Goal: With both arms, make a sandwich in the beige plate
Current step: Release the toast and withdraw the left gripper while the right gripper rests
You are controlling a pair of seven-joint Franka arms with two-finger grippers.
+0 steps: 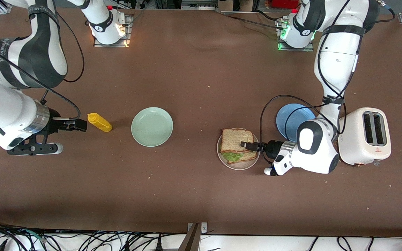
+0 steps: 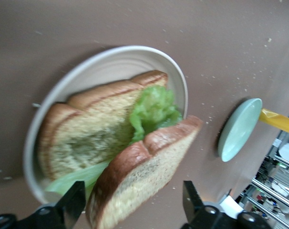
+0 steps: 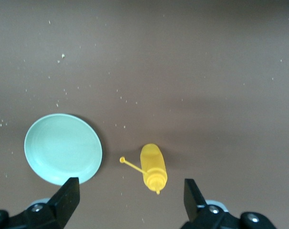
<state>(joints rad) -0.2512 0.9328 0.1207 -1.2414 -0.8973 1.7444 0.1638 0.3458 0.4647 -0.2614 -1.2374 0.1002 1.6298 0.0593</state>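
The beige plate (image 1: 239, 166) holds the sandwich: a bottom bread slice (image 2: 87, 129), a ruffled lettuce leaf (image 1: 231, 157) and a top bread slice (image 1: 235, 139). In the left wrist view the top slice (image 2: 144, 176) lies tilted over the lettuce (image 2: 154, 109), partly off the bottom slice, on the plate (image 2: 111, 59). My left gripper (image 1: 248, 145) is over the plate's edge toward the left arm's end. In its wrist view the left gripper (image 2: 132, 202) is open, with the top slice's edge between its fingers and a gap showing. My right gripper (image 1: 79, 124) waits open and empty beside a yellow bottle.
A yellow squeeze bottle (image 1: 99, 122) lies on the table, also in the right wrist view (image 3: 153, 168). A mint green plate (image 1: 152, 126) sits mid-table and also shows in the right wrist view (image 3: 63, 148). A blue plate (image 1: 291, 120) and a white toaster (image 1: 365, 136) stand beside the left arm.
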